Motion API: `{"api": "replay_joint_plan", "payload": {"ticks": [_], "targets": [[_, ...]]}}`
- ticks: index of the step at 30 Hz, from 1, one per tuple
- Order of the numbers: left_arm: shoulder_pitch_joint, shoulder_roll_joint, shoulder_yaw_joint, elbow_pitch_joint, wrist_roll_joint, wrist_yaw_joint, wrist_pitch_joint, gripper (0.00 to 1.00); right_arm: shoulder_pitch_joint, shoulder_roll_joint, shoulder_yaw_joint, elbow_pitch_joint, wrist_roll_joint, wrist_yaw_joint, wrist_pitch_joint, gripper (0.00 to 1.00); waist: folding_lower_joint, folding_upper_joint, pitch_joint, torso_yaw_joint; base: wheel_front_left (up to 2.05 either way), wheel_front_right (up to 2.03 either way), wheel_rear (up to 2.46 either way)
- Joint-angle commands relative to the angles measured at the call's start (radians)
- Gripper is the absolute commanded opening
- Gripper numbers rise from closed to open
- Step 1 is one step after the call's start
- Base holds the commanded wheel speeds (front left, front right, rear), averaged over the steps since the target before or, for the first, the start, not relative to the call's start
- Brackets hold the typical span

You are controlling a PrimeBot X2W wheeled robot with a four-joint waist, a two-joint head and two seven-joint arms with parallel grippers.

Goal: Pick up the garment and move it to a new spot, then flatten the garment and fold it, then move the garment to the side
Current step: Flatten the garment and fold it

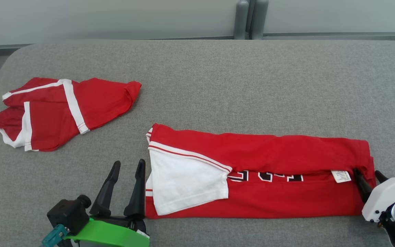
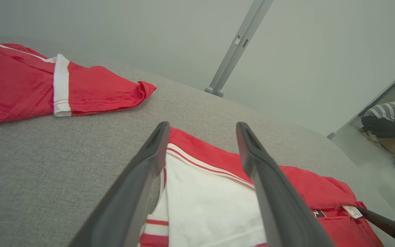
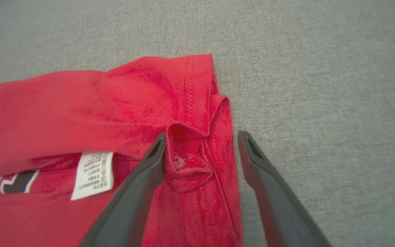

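The garment (image 1: 269,151), a red shirt with a white sleeve (image 1: 183,181) and black-and-white lettering, lies folded into a long strip across the grey table (image 1: 252,85). My left gripper (image 1: 128,165) stands open at the strip's left end. In the left wrist view its fingers straddle the sleeve's (image 2: 211,199) edge without closing. My right gripper (image 1: 368,173) is open at the right end. The right wrist view shows the red hem corner (image 3: 197,161) between its fingers (image 3: 139,192), beside a white care label (image 3: 93,173).
A second red and white garment (image 1: 57,109) lies crumpled at the table's far left, also seen in the left wrist view as red cloth (image 2: 19,89). Grey posts (image 1: 250,19) stand behind the table. A person (image 2: 389,116) crouches far off to the right.
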Motion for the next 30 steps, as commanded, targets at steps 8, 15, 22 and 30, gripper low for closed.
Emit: {"api": "replay_joint_plan", "payload": {"ticks": [8, 15, 22, 30], "targets": [[-0.002, -0.002, 0.008, 0.001, -0.003, -0.005, -0.012, 1.0, -0.038, 0.006, 0.054, 0.071, -0.019, 0.0, 0.021, 1.0, 0.0, 0.006, 0.014, 0.008, 0.0, 0.0, 0.0], [-0.003, -0.001, 0.015, 0.005, -0.002, -0.002, -0.016, 1.0, -0.065, 0.015, 0.075, 0.088, -0.051, 0.0, 0.016, 0.0, 0.0, 0.006, 0.017, 0.001, 0.0, 0.0, 0.0], [0.004, 0.003, 0.02, 0.006, -0.004, 0.005, -0.019, 1.0, -0.097, -0.003, 0.05, 0.045, -0.02, 0.0, -0.007, 0.0, 0.0, 0.006, 0.016, -0.017, 0.0, 0.0, 0.0], [0.004, 0.001, 0.019, -0.003, -0.002, 0.005, -0.019, 1.0, -0.077, -0.091, 0.001, -0.043, 0.003, -0.001, 0.04, 0.0, 0.0, 0.006, 0.013, -0.061, 0.0, 0.0, 0.0]]}}
